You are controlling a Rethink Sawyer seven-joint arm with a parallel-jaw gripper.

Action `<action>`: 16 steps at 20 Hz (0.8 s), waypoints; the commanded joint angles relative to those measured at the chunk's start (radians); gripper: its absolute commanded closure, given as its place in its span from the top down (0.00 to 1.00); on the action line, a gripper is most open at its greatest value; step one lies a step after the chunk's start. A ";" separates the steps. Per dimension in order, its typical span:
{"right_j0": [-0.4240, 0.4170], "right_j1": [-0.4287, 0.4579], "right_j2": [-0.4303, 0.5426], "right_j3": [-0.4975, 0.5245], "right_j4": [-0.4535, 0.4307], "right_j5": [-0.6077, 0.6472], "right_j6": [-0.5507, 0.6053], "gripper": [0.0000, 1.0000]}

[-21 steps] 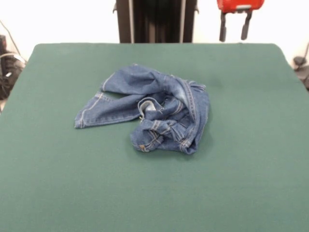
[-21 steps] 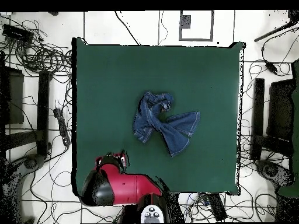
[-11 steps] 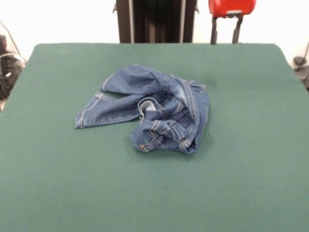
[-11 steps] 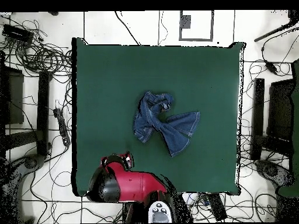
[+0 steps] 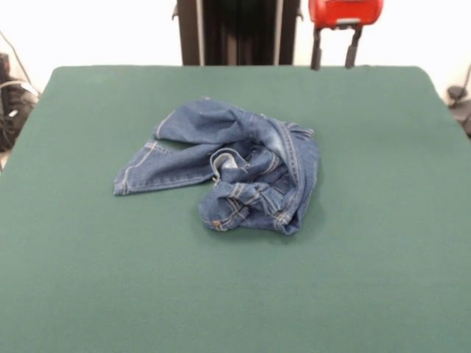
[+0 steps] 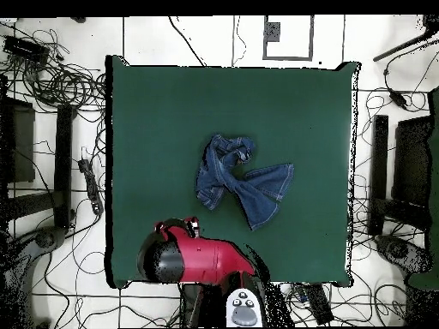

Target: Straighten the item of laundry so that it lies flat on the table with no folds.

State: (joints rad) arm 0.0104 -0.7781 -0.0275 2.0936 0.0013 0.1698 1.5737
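Note:
The item of laundry point(image 5: 235, 173), a small pair of blue jeans, lies crumpled near the middle of the green table point(image 5: 368, 279). One leg stretches flat to the left in the front view; the rest is bunched in a heap. In the overhead view the item of laundry point(image 6: 238, 182) has one leg spread toward the lower right. My gripper point(image 5: 333, 59) hangs at the table's far edge, well apart from the jeans, its two black fingers point(image 5: 317, 53) spread and empty. In the overhead view the red arm point(image 6: 184, 257) covers the gripper near the table's bottom edge.
Cables point(image 6: 60, 81) and dark equipment point(image 6: 403, 171) lie on the floor around the table in the overhead view. A black post point(image 5: 235, 29) stands behind the table's far edge.
The gripper has shifted left along the far edge in the front view, and the arm has moved right in the overhead view. The jeans have not moved.

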 commanded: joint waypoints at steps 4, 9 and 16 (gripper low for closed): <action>-0.010 -0.004 0.004 -0.116 -0.005 0.114 0.114 1.00; -0.024 -0.003 -0.004 -0.139 -0.010 0.115 0.105 1.00; -0.043 0.002 -0.004 -0.167 -0.043 0.090 0.073 1.00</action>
State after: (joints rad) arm -0.0166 -0.7792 -0.0602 1.9909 -0.0006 0.1752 1.5737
